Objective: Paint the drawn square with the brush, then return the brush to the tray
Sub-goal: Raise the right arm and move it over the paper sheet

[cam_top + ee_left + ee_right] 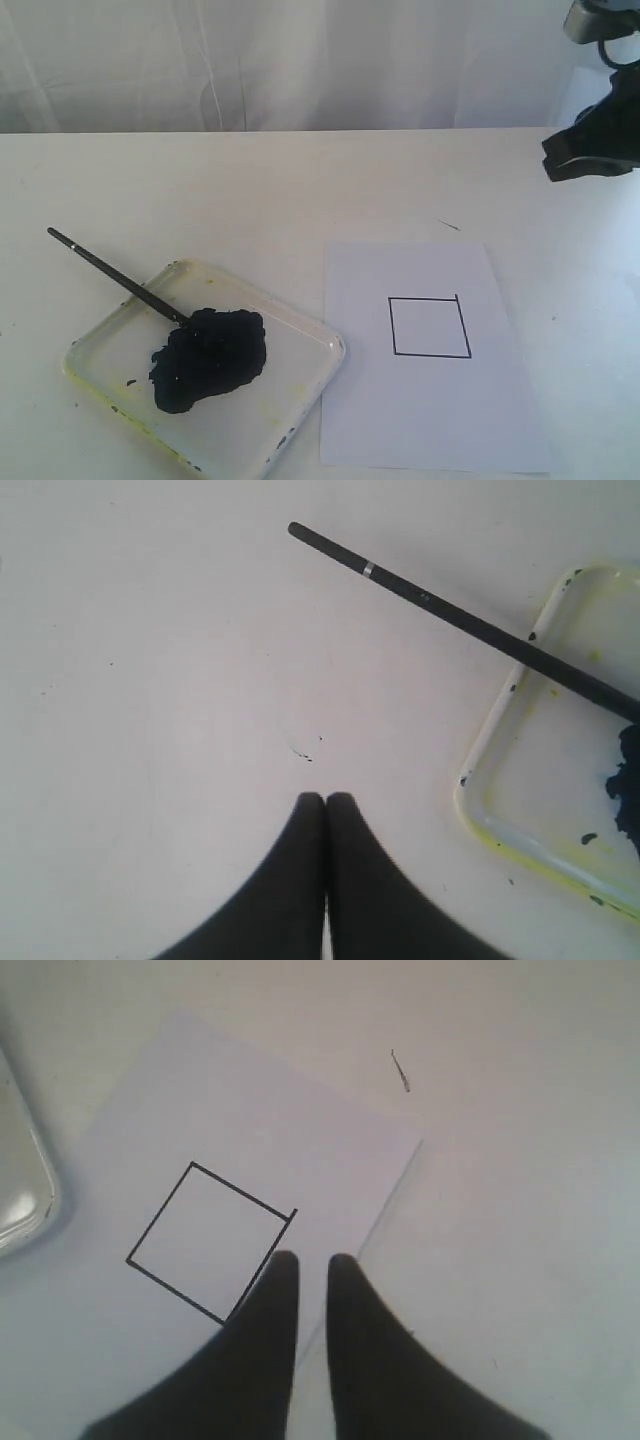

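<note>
Worktop [250, 190]: plain white, no pattern. Curtain [250, 60] behind: white as well, with faint grey streaks in the folds.

Tray [110, 350]: white, rim stained yellow-green and flecked with small black specks [589, 837]. Paint blob [208, 358] in it: black (perhaps a bluish cast at the edges, hard to say).

Brush [115, 272]: black along its whole length, with one thin silvery band [369, 569] near the handle end.

Paper sheet [420, 420]: white, a shade cooler than the worktop. Drawn square [430, 327]: thin black outline, interior bare white.

Left claw [326, 798] and right claw [306, 1260]: both matt black.

One short dark scratch mark [401, 1070] on the worktop.
</note>
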